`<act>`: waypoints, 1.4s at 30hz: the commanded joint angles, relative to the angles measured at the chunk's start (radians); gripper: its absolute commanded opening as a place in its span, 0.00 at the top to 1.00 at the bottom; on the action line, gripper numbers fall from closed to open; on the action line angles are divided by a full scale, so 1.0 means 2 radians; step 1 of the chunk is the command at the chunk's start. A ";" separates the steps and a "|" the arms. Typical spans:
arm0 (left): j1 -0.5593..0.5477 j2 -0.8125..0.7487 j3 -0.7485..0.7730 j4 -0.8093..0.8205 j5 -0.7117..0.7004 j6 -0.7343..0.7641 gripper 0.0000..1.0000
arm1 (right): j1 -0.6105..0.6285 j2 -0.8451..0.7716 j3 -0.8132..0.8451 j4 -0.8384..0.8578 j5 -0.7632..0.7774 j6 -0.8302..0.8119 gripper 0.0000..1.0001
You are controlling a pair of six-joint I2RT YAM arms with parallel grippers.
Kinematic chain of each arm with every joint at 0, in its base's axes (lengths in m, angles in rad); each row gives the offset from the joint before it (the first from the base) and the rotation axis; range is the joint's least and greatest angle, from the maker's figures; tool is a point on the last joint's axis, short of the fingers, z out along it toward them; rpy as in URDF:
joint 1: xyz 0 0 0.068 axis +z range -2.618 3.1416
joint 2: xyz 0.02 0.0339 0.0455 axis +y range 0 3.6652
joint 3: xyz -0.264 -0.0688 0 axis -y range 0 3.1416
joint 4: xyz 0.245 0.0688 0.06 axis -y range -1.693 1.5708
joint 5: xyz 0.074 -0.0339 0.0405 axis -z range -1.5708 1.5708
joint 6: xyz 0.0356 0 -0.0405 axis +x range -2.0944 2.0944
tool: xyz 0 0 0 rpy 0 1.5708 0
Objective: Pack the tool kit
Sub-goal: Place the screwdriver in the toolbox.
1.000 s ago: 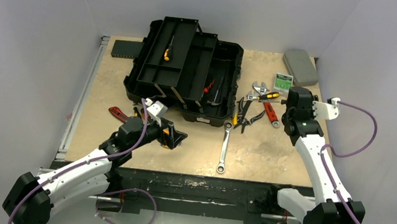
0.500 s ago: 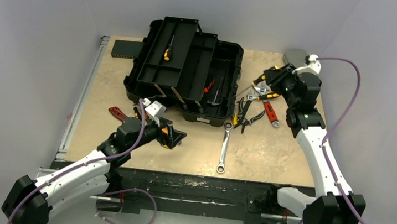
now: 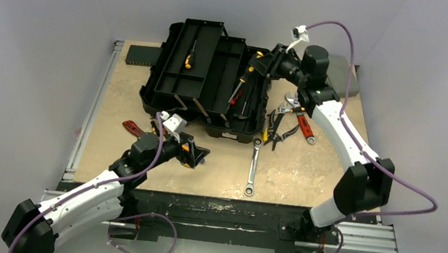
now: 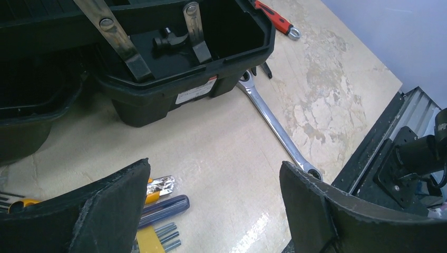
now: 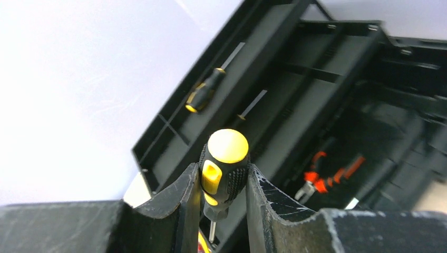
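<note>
The black toolbox [image 3: 214,78] stands open at the back of the table with its trays folded out. My right gripper [image 3: 258,64] hangs over its right half, shut on the handle of a yellow-and-black screwdriver [image 5: 226,161], shaft pointing down. Another screwdriver [image 5: 206,90] lies in a tray. Red-handled pliers [image 5: 329,168] and a hammer [image 4: 171,39] lie in the box's bottom. My left gripper [image 3: 198,155] is open and low over the table in front of the box, with nothing between its fingers [image 4: 113,203].
A long ratchet wrench [image 3: 253,167] lies in front of the box. Pliers [image 3: 276,127] and a red-handled wrench [image 3: 305,129] lie to its right. Hex keys [image 4: 158,234] and a blue handle [image 4: 163,206] sit by my left finger. A flat black box [image 3: 141,55] is back left.
My right arm has swung from the right side of the table up and left over the toolbox, with the screwdriver held throughout. The left arm has barely moved.
</note>
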 commanded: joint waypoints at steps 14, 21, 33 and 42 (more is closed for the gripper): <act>-0.003 0.000 0.004 0.010 -0.003 0.008 0.11 | 0.039 0.170 0.196 -0.040 -0.041 -0.002 1.00; -0.004 0.002 0.003 0.010 -0.004 0.010 0.11 | 0.042 0.226 0.229 -0.067 -0.017 -0.028 1.00; -0.003 0.005 0.004 0.008 -0.009 0.014 0.11 | 0.052 0.285 0.291 -0.124 0.022 -0.052 0.81; -0.003 0.007 0.005 0.007 -0.009 0.014 0.11 | 0.052 0.279 0.284 -0.138 0.058 -0.055 0.65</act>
